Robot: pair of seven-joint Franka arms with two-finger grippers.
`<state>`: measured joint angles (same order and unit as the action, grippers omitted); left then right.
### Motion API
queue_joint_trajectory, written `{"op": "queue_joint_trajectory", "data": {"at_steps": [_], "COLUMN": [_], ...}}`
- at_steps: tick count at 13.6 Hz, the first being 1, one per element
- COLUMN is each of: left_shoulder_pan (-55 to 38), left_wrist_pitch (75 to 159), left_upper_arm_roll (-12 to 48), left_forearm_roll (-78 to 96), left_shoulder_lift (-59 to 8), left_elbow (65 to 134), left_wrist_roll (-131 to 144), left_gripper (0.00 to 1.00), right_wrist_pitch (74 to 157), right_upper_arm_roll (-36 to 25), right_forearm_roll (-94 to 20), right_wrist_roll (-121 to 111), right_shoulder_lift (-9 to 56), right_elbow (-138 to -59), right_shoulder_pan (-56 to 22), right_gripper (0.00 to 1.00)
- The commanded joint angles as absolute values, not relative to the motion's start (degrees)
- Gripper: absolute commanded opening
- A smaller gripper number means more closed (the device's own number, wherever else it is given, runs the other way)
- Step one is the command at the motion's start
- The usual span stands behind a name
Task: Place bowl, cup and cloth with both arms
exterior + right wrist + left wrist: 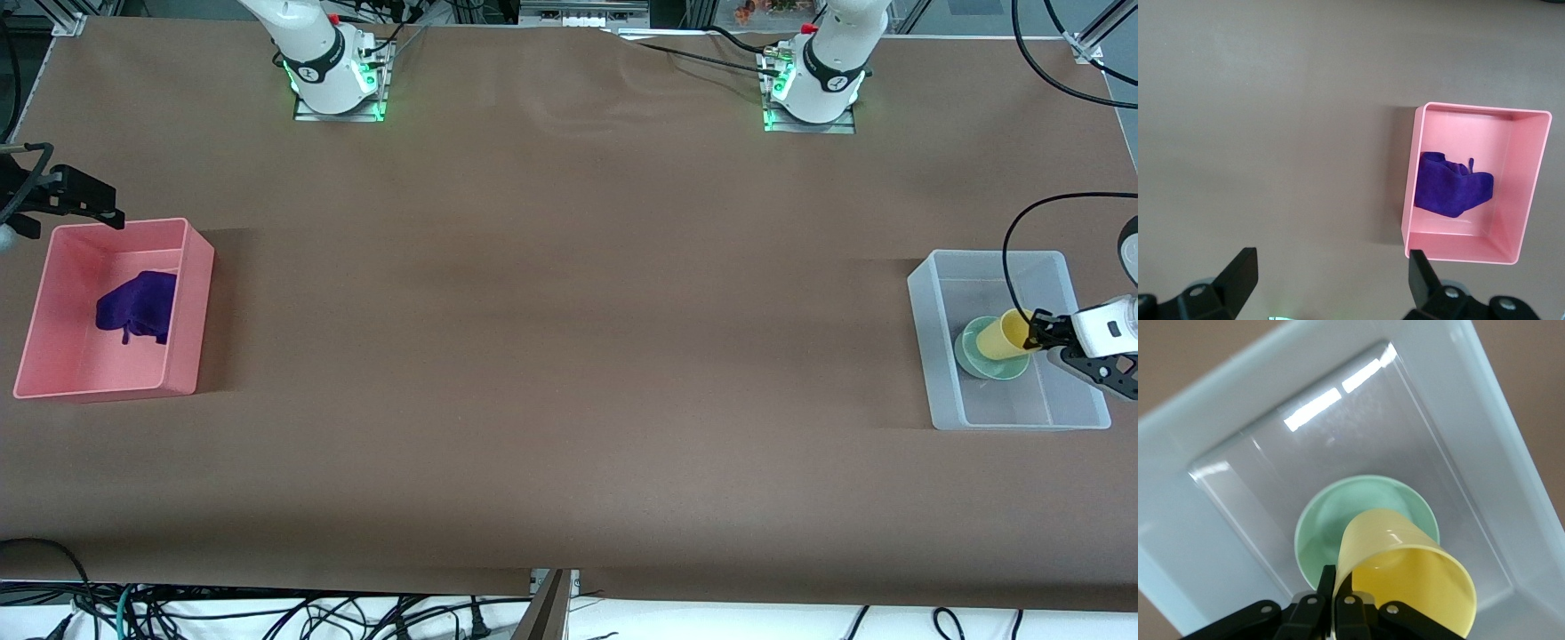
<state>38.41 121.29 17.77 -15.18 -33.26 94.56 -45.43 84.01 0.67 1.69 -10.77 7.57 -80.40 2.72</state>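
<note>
The left gripper [1335, 597] pinches the rim of the cup [1003, 335], its fingers tight on the wall, tipping it over the bowl [976, 354] in the clear bin [944, 373], probably to nest it there. The right gripper [1328, 280] hangs spread wide and empty near the pink bin [200, 293], where the cloth [138, 307] lies, apparently already placed.
</note>
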Motion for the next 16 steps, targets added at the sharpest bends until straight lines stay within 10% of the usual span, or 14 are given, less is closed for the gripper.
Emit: {"op": "queue_joint_trajectory", "data": {"at_steps": [1,2,3,16], "left_shoulder_pan": [38.3,38.5,38.4,37.5], "left_wrist_pitch": [121.9,121.8,121.1,81.6], "left_upper_arm_roll": [18.2,18.3,18.4,41.8], "left_forearm_roll": [-17.0,-17.1,-17.1,-10.7], "left_shoulder_lift": [-32.7,-32.7,-32.5,-12.0], "left_elbow": [93.8,94.0,94.1,82.3], "left_wrist_roll": [-46.3,-46.4,-46.5,-12.2], "left_gripper": [0.12,0.67,1.00,1.00], "right_wrist_pitch": [83.8,83.8,83.8,84.6], "right_upper_arm_roll": [0.9,0.9,0.9,0.5], "right_forearm_roll": [2.2,2.1,2.2,2.5], "right_wrist_roll": [-11.6,-11.5,-11.4,-11.3], "right_shoulder_lift": [6.9,7.0,7.1,7.8], "right_elbow": [-81.0,-81.0,-80.9,-80.9], "right_shoulder_pan": [3.1,3.1,3.2,2.5], "right_gripper": [1.00,1.00,1.00,1.00]}}
